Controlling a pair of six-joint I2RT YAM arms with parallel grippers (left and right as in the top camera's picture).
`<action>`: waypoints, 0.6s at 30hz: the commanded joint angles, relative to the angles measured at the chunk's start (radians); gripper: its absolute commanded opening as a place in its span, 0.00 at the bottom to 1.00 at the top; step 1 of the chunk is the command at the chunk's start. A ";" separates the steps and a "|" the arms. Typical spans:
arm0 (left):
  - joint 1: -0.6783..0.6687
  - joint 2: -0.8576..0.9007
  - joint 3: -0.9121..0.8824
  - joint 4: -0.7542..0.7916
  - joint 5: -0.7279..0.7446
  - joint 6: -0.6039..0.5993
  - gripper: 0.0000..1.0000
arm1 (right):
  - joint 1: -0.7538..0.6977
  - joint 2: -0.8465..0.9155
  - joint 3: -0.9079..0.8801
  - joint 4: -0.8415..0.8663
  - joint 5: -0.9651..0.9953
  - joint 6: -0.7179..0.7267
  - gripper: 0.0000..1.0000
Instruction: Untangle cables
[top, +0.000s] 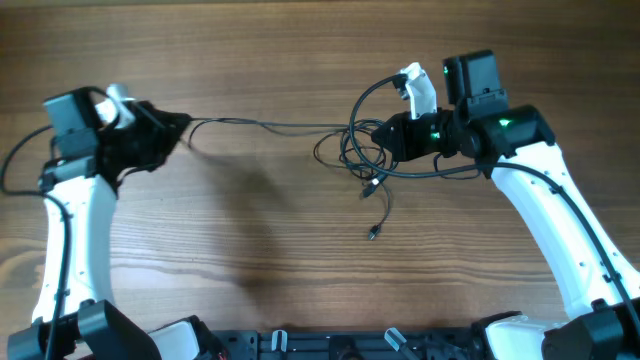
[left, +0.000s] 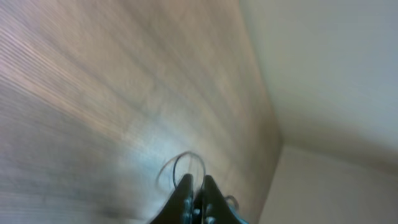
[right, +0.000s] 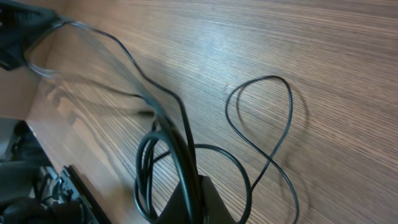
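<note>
The left gripper (top: 183, 124), near the table's left edge, has its jaws pinched together on a thin strand of the black cables (top: 365, 150). The strand runs straight across to the right gripper (top: 384, 136), whose jaws clamp the looped tangle just right of centre. A loose plug end (top: 372, 233) trails toward the middle of the wood-grain table (top: 250, 250). A pale wall (left: 323, 62) rises beyond the table's edge.
</note>
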 joint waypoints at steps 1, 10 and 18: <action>0.078 -0.019 0.002 0.025 0.014 0.023 0.21 | -0.017 -0.003 0.004 -0.003 0.049 -0.006 0.04; -0.309 -0.019 0.002 -0.100 0.213 0.254 0.54 | -0.017 -0.003 0.004 0.265 -0.508 -0.049 0.04; -0.513 -0.019 0.002 0.073 0.354 0.163 0.56 | -0.017 -0.002 0.003 0.410 -0.404 0.151 0.04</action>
